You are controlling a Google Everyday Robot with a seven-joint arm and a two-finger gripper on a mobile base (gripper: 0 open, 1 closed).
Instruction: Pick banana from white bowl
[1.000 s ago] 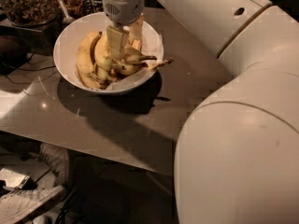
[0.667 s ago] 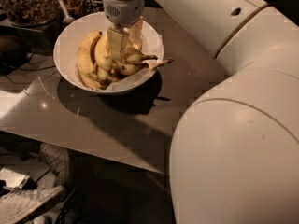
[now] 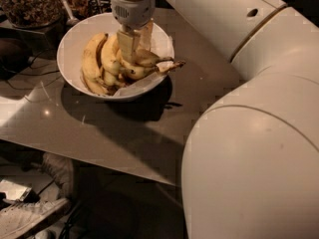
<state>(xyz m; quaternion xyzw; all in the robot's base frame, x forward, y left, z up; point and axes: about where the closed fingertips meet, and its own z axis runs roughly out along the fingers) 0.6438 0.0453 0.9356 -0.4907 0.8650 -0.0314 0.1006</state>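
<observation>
The gripper point(image 3: 135, 53) hangs straight down into the white bowl point(image 3: 69, 45), on the right-hand side of its hollow, with its tip down among the fruit. Its fingers are closing around a banana there. The banana point(image 3: 145, 69) lies in the bowl right at the gripper's tip, curved, with its thin dark stem end pointing right and reaching out over the rim. Other yellow bananas point(image 3: 94, 63) lie beside it on the left of the bowl, curved along the wall. The bowl sits toward the far left of a grey-brown table point(image 3: 114, 133) and casts a dark shadow on the near side. A jar of nuts point(image 3: 29, 4) stands beyond the bowl at the far left. The robot's white arm point(image 3: 249, 148) fills the right and near side of the view. A white shoe point(image 3: 30, 217) lies on the floor at the near left.
</observation>
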